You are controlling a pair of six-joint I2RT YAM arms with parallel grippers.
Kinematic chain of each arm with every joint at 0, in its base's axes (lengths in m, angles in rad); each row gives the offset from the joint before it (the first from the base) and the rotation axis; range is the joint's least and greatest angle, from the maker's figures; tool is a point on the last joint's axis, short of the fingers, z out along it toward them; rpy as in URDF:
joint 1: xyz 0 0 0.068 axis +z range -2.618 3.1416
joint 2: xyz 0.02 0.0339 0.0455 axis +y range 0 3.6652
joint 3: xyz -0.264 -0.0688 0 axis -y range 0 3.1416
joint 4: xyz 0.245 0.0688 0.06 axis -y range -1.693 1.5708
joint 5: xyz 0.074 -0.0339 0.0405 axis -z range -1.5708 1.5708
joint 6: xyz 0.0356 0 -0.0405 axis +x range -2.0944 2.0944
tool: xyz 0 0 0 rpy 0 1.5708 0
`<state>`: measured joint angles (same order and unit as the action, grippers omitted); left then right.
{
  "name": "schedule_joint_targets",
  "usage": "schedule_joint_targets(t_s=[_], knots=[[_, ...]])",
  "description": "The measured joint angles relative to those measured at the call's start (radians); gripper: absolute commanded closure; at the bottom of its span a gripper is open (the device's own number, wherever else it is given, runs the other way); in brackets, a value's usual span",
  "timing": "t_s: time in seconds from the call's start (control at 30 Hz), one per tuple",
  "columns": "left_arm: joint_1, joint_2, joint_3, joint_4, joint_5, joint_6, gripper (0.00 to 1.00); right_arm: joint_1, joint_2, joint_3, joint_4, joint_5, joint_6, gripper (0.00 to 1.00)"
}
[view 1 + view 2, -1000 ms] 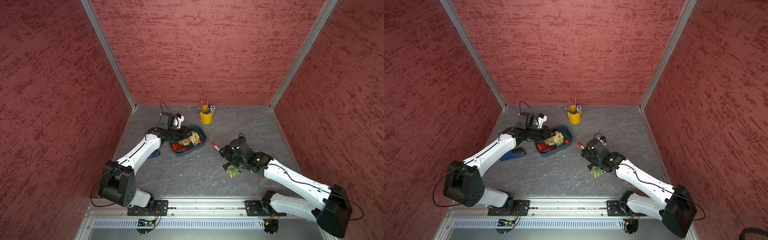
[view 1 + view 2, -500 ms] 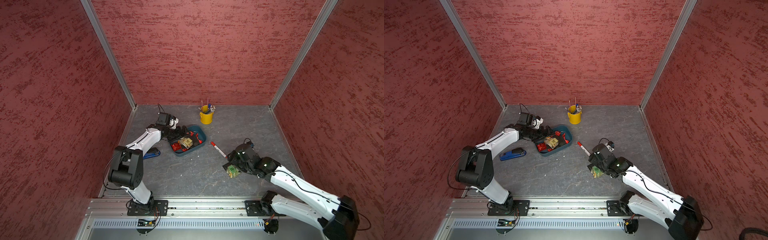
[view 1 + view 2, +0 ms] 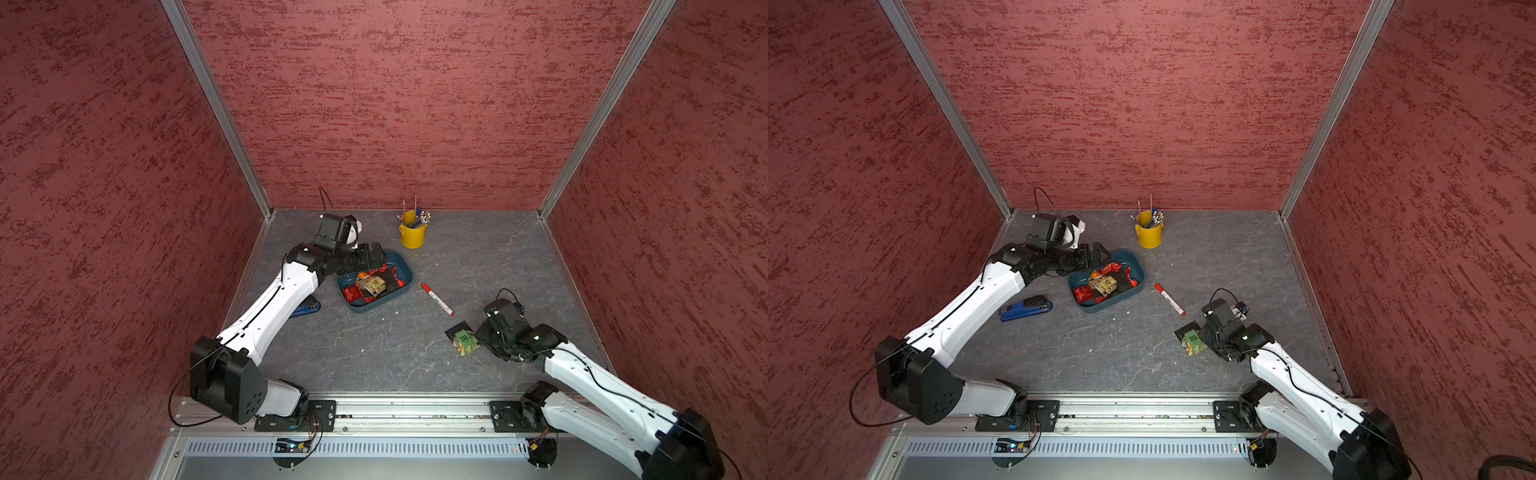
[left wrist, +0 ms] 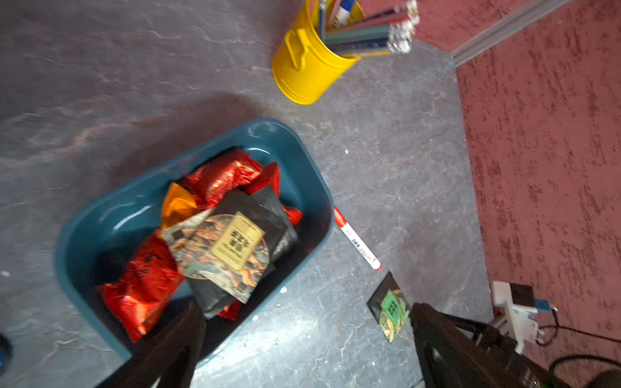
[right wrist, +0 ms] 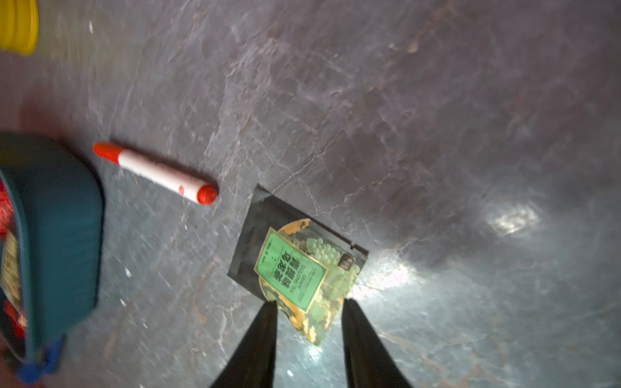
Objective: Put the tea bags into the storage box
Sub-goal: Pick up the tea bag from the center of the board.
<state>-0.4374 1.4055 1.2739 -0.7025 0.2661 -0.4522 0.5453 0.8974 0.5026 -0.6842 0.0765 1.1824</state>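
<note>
We are grasping green-labelled black tea sachet [image 5: 295,268], on grey counter [image 5: 403,100] well apart from teal plastic tub [image 3: 1104,306] | right claw [image 5: 309,304] narrow, straddling its corner, unclamped | left claw [image 4: 305,312] wide by tub's rim | seating deeper before lifting.

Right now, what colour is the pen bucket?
The bucket is yellow, clearest in the left wrist view.

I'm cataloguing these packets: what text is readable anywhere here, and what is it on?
"GRAPE OOLONG TEA": on the green-labelled black-backed sachet.
Chinese characters on that label: too blurred to read.
Tan-labelled black-backed sachet in the teal plastic storage box: characters blurred, unreadable.
Red-capped white marker pen: print too small to read.
</note>
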Motion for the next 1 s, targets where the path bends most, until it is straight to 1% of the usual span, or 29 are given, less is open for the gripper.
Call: schedule_joint_targets(t_s=[0.03, 0.07, 0.1, 0.23, 0.4, 0.57, 0.7, 1.0], knots=[[-0.027, 0.001, -0.013, 0.008, -0.002, -0.018, 0.00, -0.005, 0.000, -0.006, 0.006, -0.009, -0.005, 0.90], [-0.061, 0.002, -0.037, 0.021, 0.002, -0.046, 0.00, -0.011, 0.000, -0.011, 0.011, -0.016, -0.012, 0.98], [-0.088, 0.005, -0.064, 0.031, 0.008, -0.073, 0.00, -0.016, 0.000, -0.013, 0.014, -0.024, -0.019, 1.00], [-0.171, 0.063, -0.132, 0.062, 0.016, -0.156, 0.00, -0.029, 0.021, -0.013, 0.027, -0.048, -0.030, 1.00], [-0.264, 0.159, -0.135, 0.114, 0.023, -0.213, 0.00, -0.039, 0.092, -0.014, 0.043, -0.085, -0.039, 1.00], [-0.334, 0.242, -0.122, 0.163, 0.035, -0.245, 0.01, -0.050, 0.129, -0.019, 0.070, -0.103, -0.039, 1.00], [-0.367, 0.302, -0.097, 0.198, 0.049, -0.269, 0.02, -0.066, 0.157, -0.019, 0.083, -0.112, -0.039, 1.00], [-0.399, 0.383, -0.066, 0.260, 0.074, -0.313, 0.05, -0.093, 0.217, -0.021, 0.101, -0.134, -0.039, 1.00]])
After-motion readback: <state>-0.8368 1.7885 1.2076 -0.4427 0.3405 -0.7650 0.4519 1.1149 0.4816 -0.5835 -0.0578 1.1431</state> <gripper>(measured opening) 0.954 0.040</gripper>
